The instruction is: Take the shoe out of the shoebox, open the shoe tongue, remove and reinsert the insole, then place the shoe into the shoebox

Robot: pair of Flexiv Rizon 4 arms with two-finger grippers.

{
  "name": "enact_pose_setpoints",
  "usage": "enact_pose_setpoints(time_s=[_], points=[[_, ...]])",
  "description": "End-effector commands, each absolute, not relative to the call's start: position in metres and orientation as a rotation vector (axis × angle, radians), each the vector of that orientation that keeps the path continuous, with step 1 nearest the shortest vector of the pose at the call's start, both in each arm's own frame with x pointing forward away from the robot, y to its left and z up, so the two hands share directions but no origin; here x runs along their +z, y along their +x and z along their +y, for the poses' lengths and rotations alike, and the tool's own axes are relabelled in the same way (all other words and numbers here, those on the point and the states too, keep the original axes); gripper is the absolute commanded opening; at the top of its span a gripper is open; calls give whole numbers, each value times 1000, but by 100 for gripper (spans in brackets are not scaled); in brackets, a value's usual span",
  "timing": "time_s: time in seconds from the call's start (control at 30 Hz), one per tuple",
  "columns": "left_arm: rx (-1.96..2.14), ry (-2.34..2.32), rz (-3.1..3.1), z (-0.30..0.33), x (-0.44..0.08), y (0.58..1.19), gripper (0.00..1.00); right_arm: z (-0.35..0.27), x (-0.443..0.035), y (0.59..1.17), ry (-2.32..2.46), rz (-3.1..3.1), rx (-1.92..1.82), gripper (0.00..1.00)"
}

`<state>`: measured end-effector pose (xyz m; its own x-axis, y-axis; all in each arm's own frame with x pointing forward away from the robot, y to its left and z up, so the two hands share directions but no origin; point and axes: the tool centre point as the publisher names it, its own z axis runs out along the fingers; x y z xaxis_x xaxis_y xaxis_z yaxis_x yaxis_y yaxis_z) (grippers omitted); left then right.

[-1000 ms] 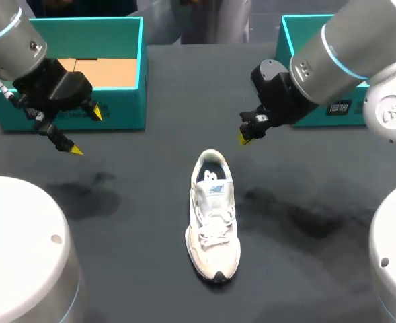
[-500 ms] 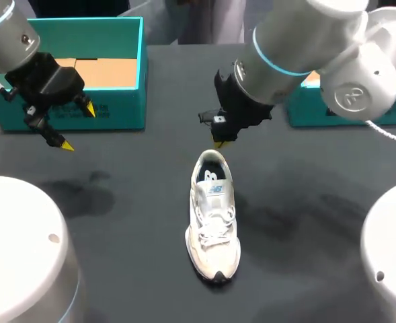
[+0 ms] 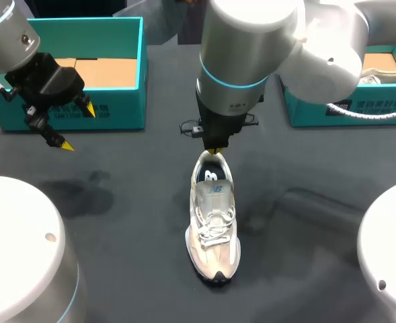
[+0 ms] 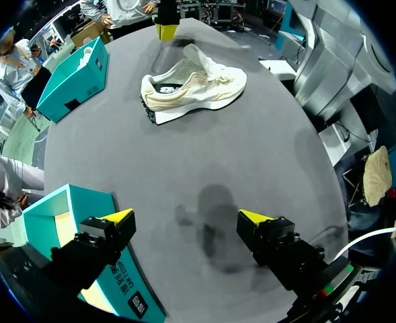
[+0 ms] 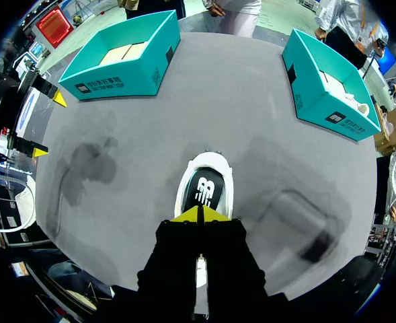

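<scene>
White lace-up sneaker (image 3: 213,222) lies on its sole near the middle of the dark grey table (image 3: 117,222), toe toward 6 o'clock and heel toward 12 o'clock, laced up and outside both boxes. The right gripper (image 3: 215,151) hangs at the heel's 12 o'clock edge. In its own wrist view its yellow tips (image 5: 189,215) are clenched together with nothing seen between them, directly above the heel opening, where the dark insole (image 5: 204,192) shows. The left gripper (image 3: 78,128) sits at 10 o'clock, released, its two fingers spread wide over bare table, well apart from the sneaker. Just behind it stands an open teal cardboard shoebox (image 3: 127,108). A second teal shoebox (image 3: 345,111) at 2 o'clock holds another pale shoe (image 3: 386,75)
</scene>
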<state>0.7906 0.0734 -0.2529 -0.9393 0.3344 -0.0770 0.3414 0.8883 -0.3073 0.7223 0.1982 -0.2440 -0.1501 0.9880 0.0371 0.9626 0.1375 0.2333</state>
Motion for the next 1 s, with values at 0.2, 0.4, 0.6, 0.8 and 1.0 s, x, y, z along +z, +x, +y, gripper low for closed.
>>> enact_pose_setpoints(time_s=[0.2,0.4,0.6,0.8,1.0], points=[[-497,542,3030,74,-253,790,100,206,-251,716,1949,2136,133,0],[-497,542,3030,74,-253,790,100,210,-255,716,1935,2137,142,0],[-497,542,3030,74,-253,790,100,221,-284,722,1899,2138,143,0],[-497,542,3030,74,-253,790,100,226,-308,732,1910,2118,113,0],[-497,542,3030,74,-253,790,100,228,-326,741,1928,2091,101,0]])
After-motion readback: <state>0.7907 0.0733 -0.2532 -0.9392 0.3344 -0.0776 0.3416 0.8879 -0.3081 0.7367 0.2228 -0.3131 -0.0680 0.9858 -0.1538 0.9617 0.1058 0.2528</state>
